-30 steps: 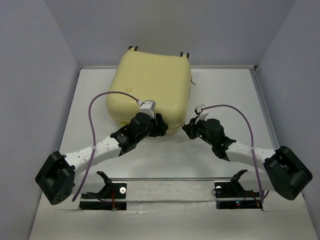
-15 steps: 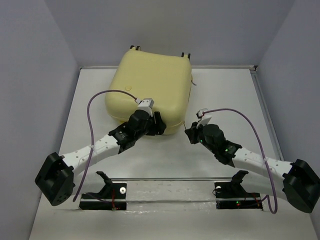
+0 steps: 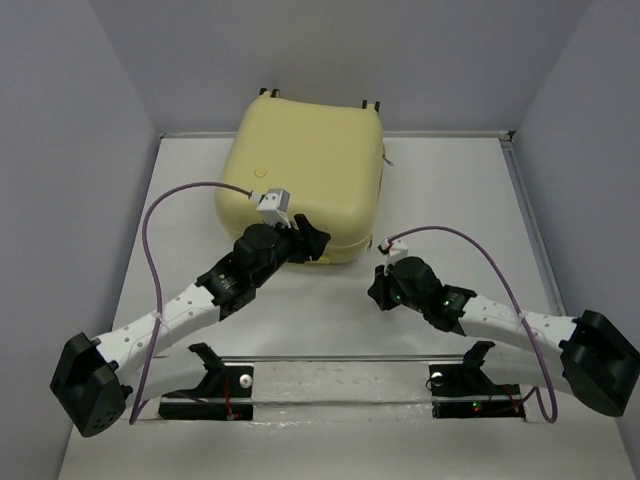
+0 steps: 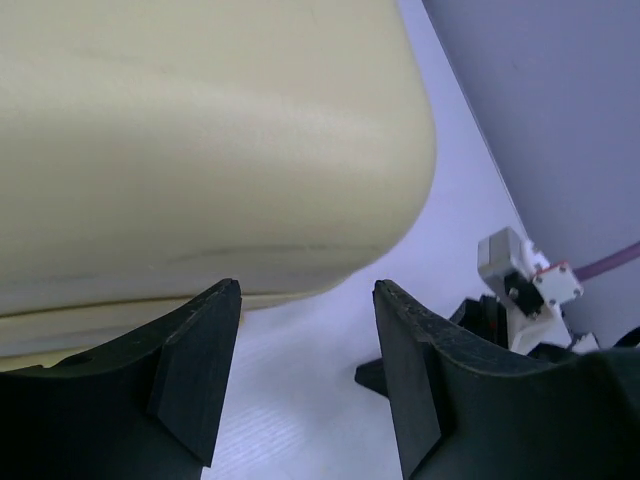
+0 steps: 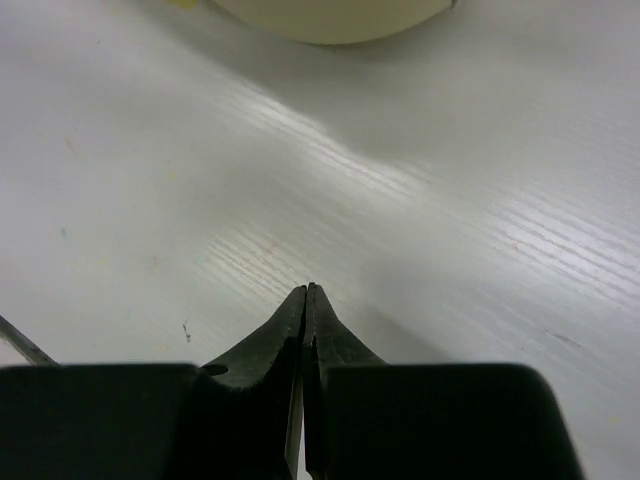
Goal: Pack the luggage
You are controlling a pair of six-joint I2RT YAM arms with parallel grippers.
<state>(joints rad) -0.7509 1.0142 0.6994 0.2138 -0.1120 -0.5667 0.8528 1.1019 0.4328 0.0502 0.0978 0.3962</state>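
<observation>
The luggage is a pale yellow hard-shell suitcase lying closed and flat at the back middle of the table, its wheels at the far edge. My left gripper is open and empty at the suitcase's near right corner; in the left wrist view the shell fills the top and the gripper has bare table between its fingers. My right gripper is shut and empty, low over the table, apart from the suitcase. In the right wrist view the gripper points at bare table, with the suitcase's edge at the top.
A white table is walled by grey panels on the left, right and back. Two black stands sit on a strip at the near edge. The right arm's wrist shows in the left wrist view.
My left gripper has risen at the suitcase's near edge. My right gripper has pulled back toward me and dropped lower, away from the suitcase.
</observation>
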